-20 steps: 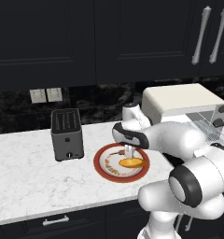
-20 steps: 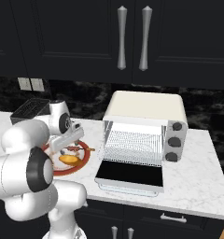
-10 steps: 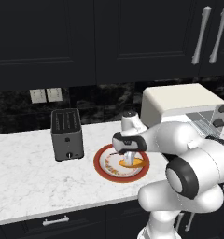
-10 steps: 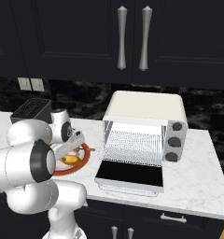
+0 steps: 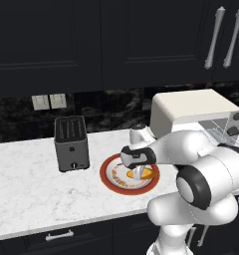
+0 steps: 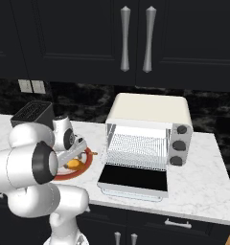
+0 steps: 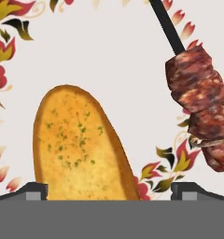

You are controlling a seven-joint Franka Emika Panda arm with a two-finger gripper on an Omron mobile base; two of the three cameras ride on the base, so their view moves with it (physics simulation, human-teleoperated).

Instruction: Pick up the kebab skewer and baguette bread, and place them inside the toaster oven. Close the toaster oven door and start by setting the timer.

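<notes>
the two-finger gripper hung low over the round red-rimmed plate with its flower-patterned white centre, which sat on the white marble counter near the front edge, between the dark grey slot toaster toward the counter's left and the cream-white boxy toaster oven toward its right. in the hand view the jaws stood wide apart, one dark tip at each bottom corner, with the small golden-orange baguette bread flecked with green herbs lying between them and nothing yet clamped; whether the tips touched the loaf could not be told. the kebab skewer, a thin dark stick threaded with reddish-brown meat chunks, lay on the same plate just beside the loaf, apart from it, toward the plate's rim. the toaster oven door, a dark glass panel, lay folded down flat toward the counter's front edge, leaving the wire rack inside exposed. judging by this, the step in hand was the first pick, the baguette, with both foods still on the plate and the oven ready to receive them. the next move probably called for closing squarely on the loaf's sides, then lifting straight up so the skewer was not nudged, before swinging right toward the open rack.
</notes>
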